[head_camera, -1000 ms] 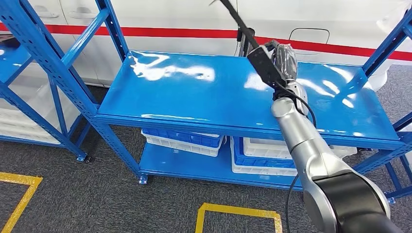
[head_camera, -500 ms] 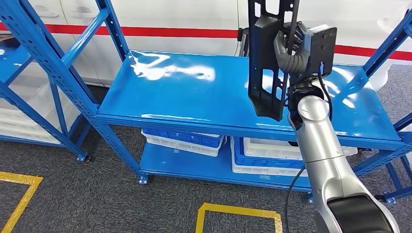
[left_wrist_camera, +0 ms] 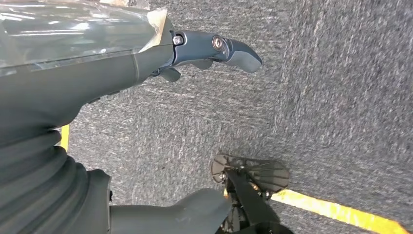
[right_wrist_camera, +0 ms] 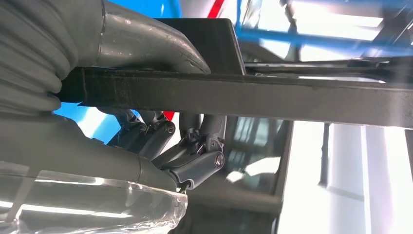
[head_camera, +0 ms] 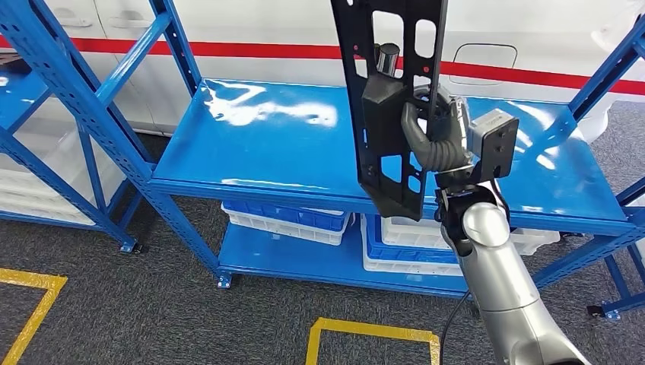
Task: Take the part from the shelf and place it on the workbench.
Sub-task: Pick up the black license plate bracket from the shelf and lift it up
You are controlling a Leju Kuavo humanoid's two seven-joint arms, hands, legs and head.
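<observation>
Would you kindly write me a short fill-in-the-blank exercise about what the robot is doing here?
1. The black part is held by the robot's ____ hand.
2. The shelf behind the part is painted ____.
3. The left hand hangs over grey ____ and holds nothing.

Missing words: right; blue; carpet
</observation>
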